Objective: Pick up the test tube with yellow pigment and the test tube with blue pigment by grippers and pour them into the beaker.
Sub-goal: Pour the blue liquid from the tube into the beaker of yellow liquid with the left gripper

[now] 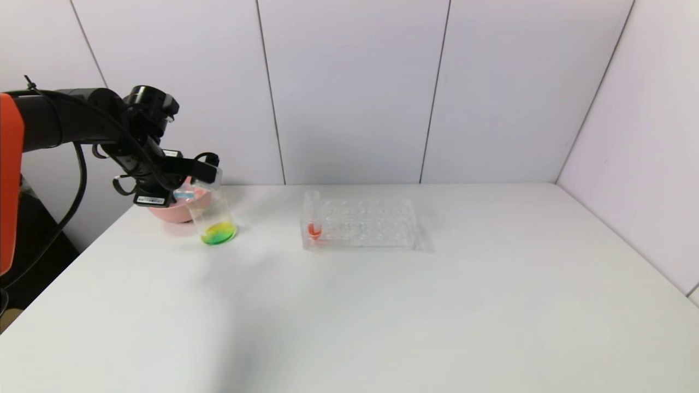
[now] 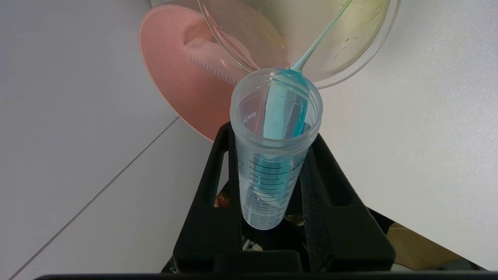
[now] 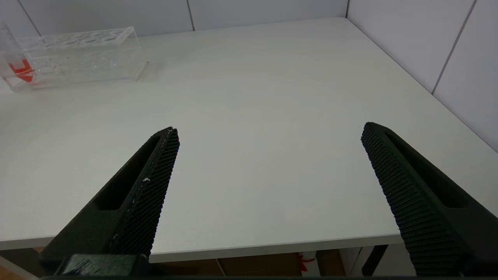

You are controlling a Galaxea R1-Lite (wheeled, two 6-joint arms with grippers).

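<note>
My left gripper [image 1: 210,166] [image 2: 272,134] is shut on the test tube with blue pigment [image 1: 183,193] [image 2: 268,171]. It holds the tube tipped over the beaker's rim at the table's back left. A thin blue stream runs from the tube's mouth into the beaker [image 1: 215,215] [image 2: 350,46], which holds yellow-green liquid at its bottom. No test tube with yellow pigment shows. My right gripper [image 3: 269,130] stands open and empty over the table's front right edge, outside the head view.
A pink bowl [image 1: 164,213] [image 2: 175,77] sits just behind the beaker, with a clear graduated tube [image 2: 210,66] lying in it. A clear many-holed rack [image 1: 371,224] [image 3: 78,54] stands mid-table with a red-liquid tube [image 1: 314,226] [image 3: 19,68] at its left end.
</note>
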